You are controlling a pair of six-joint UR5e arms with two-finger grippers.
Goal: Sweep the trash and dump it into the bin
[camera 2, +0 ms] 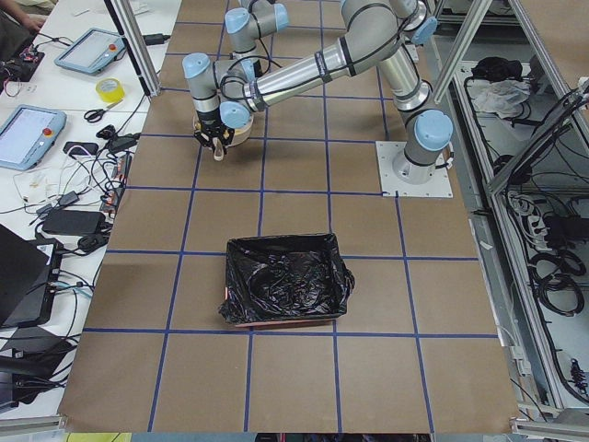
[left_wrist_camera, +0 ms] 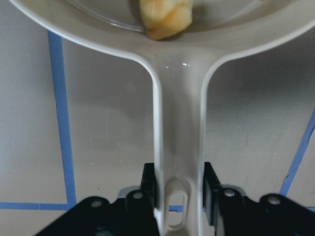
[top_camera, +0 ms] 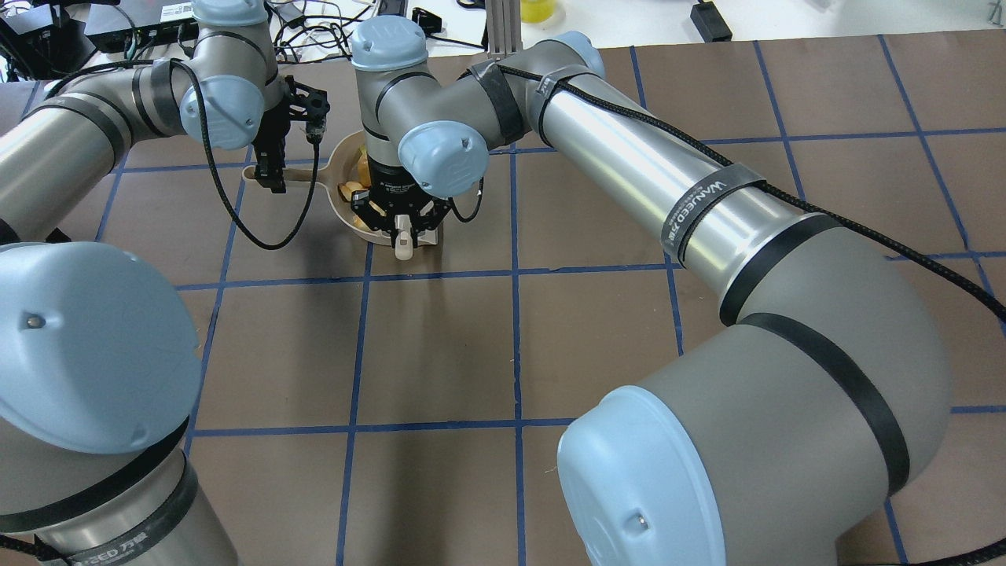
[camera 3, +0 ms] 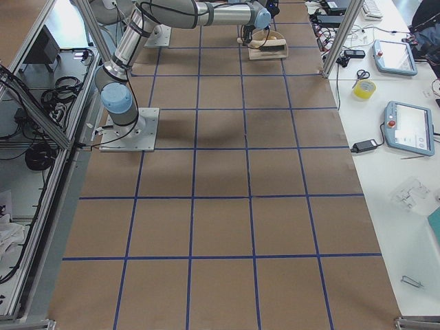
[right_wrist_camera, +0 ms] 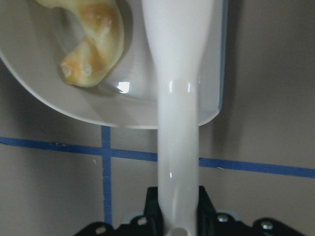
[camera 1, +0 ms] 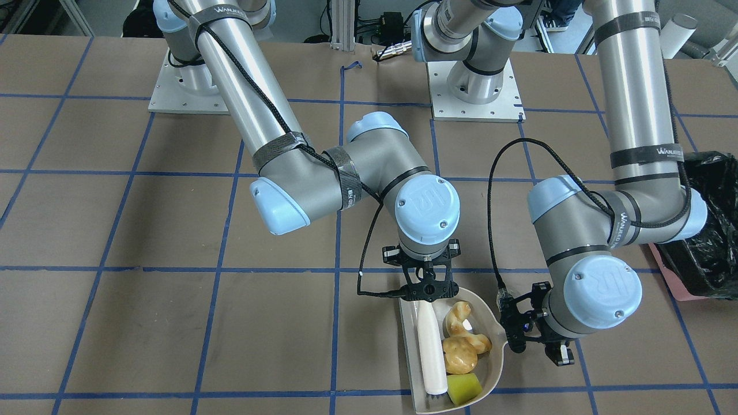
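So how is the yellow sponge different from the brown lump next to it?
The sponge is yellow-green and blocky, with flat sides; the lump is golden-brown, knobbly and glossy. The sponge sits by the bristles of the brush at one end; the lump sits mid-pan. Both lie in the dustpan.

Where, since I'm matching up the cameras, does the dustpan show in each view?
Front-facing: dustpan at bottom centre.
Overhead: dustpan upper left of centre, partly hidden.
Exterior left: dustpan top left, tiny.
Exterior right: dustpan top centre, tiny.
Left wrist: its handle fills the centre.
Right wrist: dustpan across the top.
Shared landmark: the white brush held over it.
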